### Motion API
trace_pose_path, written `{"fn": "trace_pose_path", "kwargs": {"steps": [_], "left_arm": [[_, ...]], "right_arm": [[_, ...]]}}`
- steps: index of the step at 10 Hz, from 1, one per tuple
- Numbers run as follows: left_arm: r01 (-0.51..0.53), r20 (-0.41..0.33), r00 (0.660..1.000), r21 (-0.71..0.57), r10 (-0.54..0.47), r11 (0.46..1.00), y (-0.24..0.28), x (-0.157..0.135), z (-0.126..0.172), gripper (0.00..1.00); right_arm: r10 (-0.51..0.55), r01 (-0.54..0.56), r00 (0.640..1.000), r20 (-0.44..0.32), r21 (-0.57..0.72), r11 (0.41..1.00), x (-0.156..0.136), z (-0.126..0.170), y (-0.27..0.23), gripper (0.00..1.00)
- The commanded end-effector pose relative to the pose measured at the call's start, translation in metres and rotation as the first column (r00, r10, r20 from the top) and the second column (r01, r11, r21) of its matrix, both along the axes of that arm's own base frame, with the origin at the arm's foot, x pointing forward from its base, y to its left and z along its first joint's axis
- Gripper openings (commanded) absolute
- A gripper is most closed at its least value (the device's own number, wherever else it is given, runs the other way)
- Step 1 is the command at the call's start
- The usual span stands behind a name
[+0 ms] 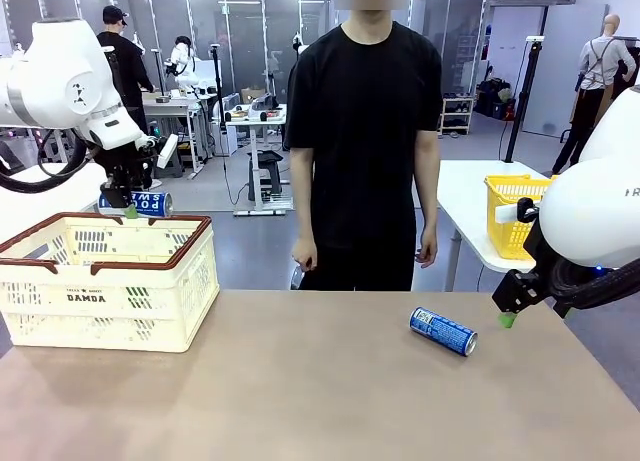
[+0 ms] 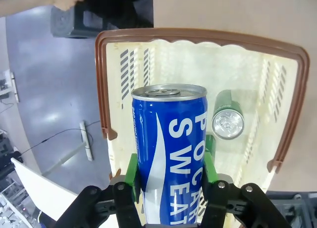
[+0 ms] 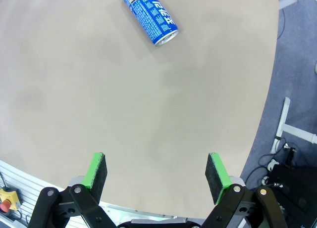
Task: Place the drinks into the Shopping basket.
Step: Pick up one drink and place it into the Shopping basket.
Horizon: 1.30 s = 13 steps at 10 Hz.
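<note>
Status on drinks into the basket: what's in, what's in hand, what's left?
Done: one green can lies inside the Shopping basket. In hand: the left gripper is shut on a blue can, held above the basket's open top. Left: a second blue can lies on its side on the table, ahead of the open right gripper, untouched.

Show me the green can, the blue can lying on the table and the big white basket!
green can [image 2: 228, 123], left wrist view, its silver end.
blue can on the table [image 1: 443, 331], front view, middle of its side.
big white basket [image 1: 150, 301], front view, its front wall.
</note>
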<state>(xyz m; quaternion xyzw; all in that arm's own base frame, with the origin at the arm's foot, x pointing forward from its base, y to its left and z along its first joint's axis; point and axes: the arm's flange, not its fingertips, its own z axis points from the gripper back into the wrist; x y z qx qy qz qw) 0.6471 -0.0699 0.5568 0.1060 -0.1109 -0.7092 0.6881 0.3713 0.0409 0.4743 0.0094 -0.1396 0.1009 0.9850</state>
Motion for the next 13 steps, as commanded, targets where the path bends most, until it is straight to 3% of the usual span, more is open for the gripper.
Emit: {"fn": "trace_pose_path", "kwargs": {"steps": [1,5,9,13], "left_arm": [[0.029,-0.009,1.000,-0.020,-0.029,0.999,0.009,0.021,-0.016,0.57],[0.043,-0.032,0.998,-0.029,-0.044,0.999,0.025,0.046,-0.056,0.57],[-0.026,-0.059,0.998,-0.040,0.024,0.999,0.036,0.066,-0.100,0.57],[-0.023,-0.064,0.998,-0.028,0.022,0.999,0.043,0.068,-0.129,0.57]], "right_arm": [[0.016,-0.016,1.000,-0.002,-0.007,1.000,0.001,0.001,-0.002,1.00],[0.016,-0.016,1.000,-0.002,-0.007,1.000,0.001,0.001,-0.002,1.00],[0.016,-0.016,1.000,-0.002,-0.007,1.000,0.001,0.001,-0.002,1.00],[0.016,-0.016,1.000,-0.002,-0.007,1.000,0.001,0.001,-0.002,1.00]]}}
